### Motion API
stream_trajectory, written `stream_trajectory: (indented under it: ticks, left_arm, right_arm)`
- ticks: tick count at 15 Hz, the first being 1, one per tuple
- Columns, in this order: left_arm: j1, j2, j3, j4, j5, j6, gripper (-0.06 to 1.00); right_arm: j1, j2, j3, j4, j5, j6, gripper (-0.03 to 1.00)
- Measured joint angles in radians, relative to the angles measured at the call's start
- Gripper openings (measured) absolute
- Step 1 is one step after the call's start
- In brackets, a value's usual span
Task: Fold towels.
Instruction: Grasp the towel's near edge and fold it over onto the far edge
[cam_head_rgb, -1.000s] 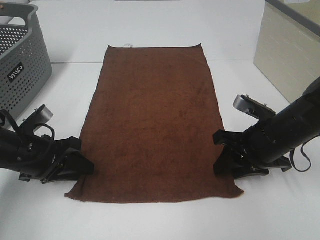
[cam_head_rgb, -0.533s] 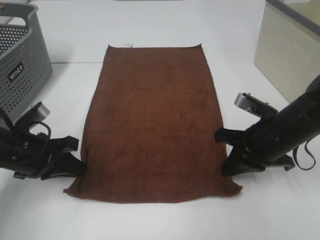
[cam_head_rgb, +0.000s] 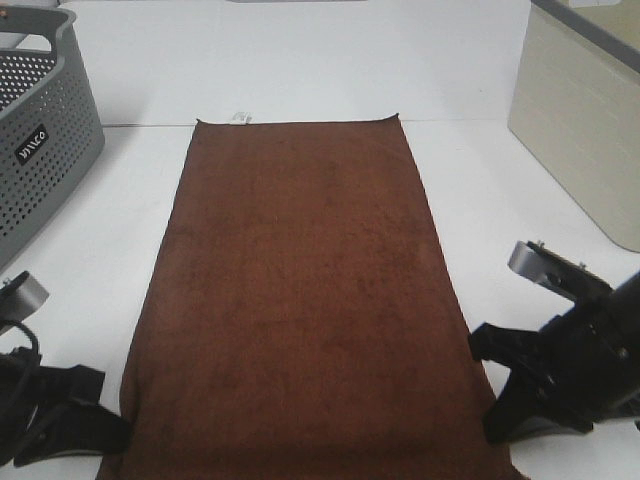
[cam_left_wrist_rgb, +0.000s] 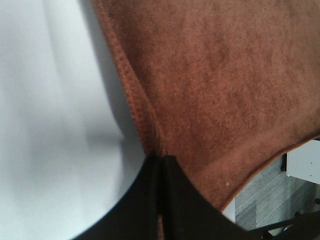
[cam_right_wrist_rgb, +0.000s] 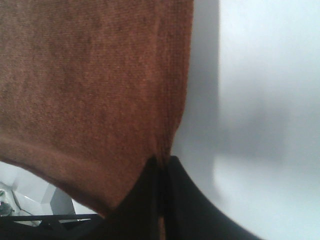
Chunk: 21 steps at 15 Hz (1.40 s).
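The dark reddish-brown terry towel lies flat and lengthwise on the white surface. Its white tag is at the far short edge, and its near end reaches the surface's near edge. The left end effector is clamped on the left long hem near the near corner, and the right end effector pinches the right hem likewise. Both bites are shallow and catch little beyond the stitched edge, so the cloth could slip free on lifting. Unequal lifting would skew the fold.
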Motion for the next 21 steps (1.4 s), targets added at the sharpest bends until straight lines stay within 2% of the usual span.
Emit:
stream_trajectory:
  ticks: [3, 5, 7, 9, 12, 16, 18, 21]
  left_arm:
    - [0.000, -0.059, 0.090, 0.000, 0.001, 0.005, 0.00]
    - [0.000, -0.064, 0.096, -0.016, 0.008, 0.006, 0.00]
    - [0.000, -0.064, 0.075, -0.057, 0.009, 0.008, 0.00]
    - [0.000, -0.068, 0.000, -0.063, 0.011, -0.020, 0.00]
    - [0.000, -0.057, -0.157, -0.012, 0.012, -0.130, 0.00]
    - [0.000, 0.106, -0.526, 0.187, -0.040, -0.368, 0.00]
    - [0.000, 0.202, -0.703, 0.269, -0.063, -0.449, 0.00]
    - [0.000, 0.347, -0.954, 0.350, -0.086, -0.548, 0.00]
  right_arm:
    - [0.000, -0.074, 0.115, 0.000, -0.039, -0.012, 0.00]
    - [0.000, -0.088, 0.122, 0.001, -0.058, -0.020, 0.00]
    - [0.000, -0.088, 0.086, -0.001, -0.061, -0.024, 0.00]
    - [0.000, -0.086, -0.001, -0.010, -0.061, -0.024, 0.00]
    - [0.000, -0.051, -0.183, -0.025, -0.061, -0.024, 0.00]
    - [0.000, 0.178, -0.568, -0.042, -0.008, 0.010, 0.00]
    - [0.000, 0.296, -0.753, -0.094, 0.047, 0.073, 0.00]
    - [0.000, 0.464, -1.056, -0.231, 0.120, 0.194, 0.00]
